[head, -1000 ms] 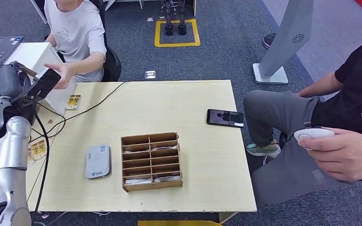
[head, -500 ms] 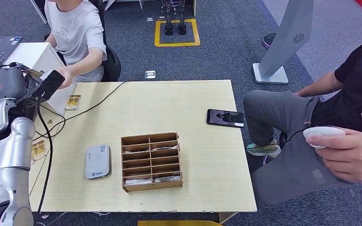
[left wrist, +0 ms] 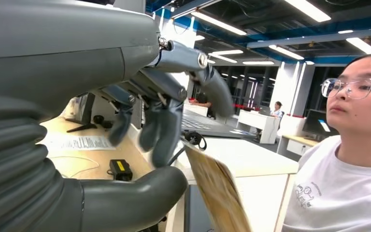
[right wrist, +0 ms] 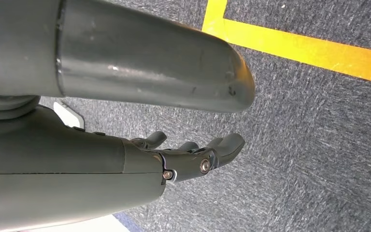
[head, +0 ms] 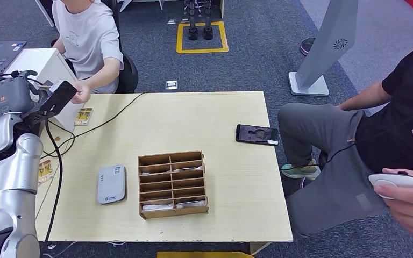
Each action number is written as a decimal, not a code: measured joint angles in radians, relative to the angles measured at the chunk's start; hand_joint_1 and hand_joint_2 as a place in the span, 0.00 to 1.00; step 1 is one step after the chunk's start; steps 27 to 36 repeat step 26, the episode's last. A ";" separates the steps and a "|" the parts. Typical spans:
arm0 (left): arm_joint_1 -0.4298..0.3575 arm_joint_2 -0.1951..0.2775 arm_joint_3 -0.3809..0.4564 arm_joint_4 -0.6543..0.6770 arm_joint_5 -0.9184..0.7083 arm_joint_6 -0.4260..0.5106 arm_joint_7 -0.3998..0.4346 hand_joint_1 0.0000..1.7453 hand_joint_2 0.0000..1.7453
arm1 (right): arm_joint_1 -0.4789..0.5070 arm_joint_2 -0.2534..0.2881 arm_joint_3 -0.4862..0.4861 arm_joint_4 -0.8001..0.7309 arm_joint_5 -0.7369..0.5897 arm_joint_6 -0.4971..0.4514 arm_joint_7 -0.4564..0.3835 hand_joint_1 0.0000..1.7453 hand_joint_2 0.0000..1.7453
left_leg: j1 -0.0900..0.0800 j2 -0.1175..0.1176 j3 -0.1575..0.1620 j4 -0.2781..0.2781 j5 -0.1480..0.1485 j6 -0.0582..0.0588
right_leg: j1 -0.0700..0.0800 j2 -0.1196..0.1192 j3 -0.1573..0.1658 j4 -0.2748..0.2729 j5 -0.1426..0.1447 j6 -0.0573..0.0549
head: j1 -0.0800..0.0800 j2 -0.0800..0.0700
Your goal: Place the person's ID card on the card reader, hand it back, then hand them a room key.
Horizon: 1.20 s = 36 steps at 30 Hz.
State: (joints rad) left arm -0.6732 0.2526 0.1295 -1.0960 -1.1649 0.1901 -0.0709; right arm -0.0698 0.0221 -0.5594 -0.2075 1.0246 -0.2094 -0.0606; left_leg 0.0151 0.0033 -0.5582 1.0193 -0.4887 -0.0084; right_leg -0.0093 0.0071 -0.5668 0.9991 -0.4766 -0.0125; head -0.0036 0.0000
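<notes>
The left robot hand (head: 59, 97), raised beside the desk (head: 204, 118), opens to release the ID card (left wrist: 217, 193) at the person's hand (head: 80, 94); thin, stiff and likely slippery, it is best gripped across its flat faces, while the right robot hand (right wrist: 193, 154) hangs empty, fingers loosely apart.

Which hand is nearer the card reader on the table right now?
Left. The left hand is raised beyond the table's far left corner, up-left of the card reader. The right hand hangs over carpet.
</notes>
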 joint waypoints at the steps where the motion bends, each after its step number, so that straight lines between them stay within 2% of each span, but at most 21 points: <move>1: 0.000 -0.001 0.000 0.000 0.000 0.000 -0.001 0.00 1.00 | 0.000 0.000 0.000 0.000 0.000 0.000 0.000 0.00 0.00 | 0.000 0.000 0.000 0.000 0.000 0.000 | 0.000 0.000 0.000 0.000 0.000 0.000 | 0.000 0.000; 10: 0.011 -0.006 0.004 -0.008 0.018 -0.001 -0.036 0.00 1.00 | 0.001 0.000 -0.011 0.000 0.000 -0.001 -0.001 0.00 0.00 | 0.000 0.000 0.000 0.000 0.000 0.000 | 0.000 0.000 0.000 0.000 0.000 0.000 | 0.000 0.000; 16: 0.060 0.003 0.040 -0.037 0.087 -0.003 -0.079 0.00 1.00 | 0.003 0.000 -0.026 0.000 0.002 -0.002 -0.011 0.00 0.00 | 0.000 0.000 -0.001 0.000 0.000 0.000 | 0.000 0.000 0.000 0.000 0.000 0.000 | 0.000 0.000; 21: 0.149 0.029 0.106 -0.084 0.178 0.029 -0.156 0.00 1.00 | 0.006 0.000 -0.042 0.000 0.003 -0.003 -0.011 0.00 0.00 | 0.000 0.001 0.000 -0.001 0.000 0.000 | 0.000 0.001 0.000 0.001 0.000 0.000 | 0.000 0.000; 26: 0.311 0.051 0.227 -0.217 0.303 0.078 -0.224 0.00 1.00 | 0.013 0.000 -0.067 0.000 0.002 -0.005 0.001 0.00 0.00 | 0.000 0.003 -0.001 -0.001 -0.001 -0.001 | 0.000 0.004 -0.001 0.001 -0.001 0.000 | 0.000 0.000; 36: 0.311 0.051 0.227 -0.217 0.303 0.078 -0.224 0.00 1.00 | 0.013 0.000 -0.067 0.000 0.002 -0.005 0.001 0.00 0.00 | 0.000 0.003 -0.001 -0.001 -0.001 -0.001 | 0.000 0.004 -0.001 0.001 -0.001 0.000 | 0.000 0.000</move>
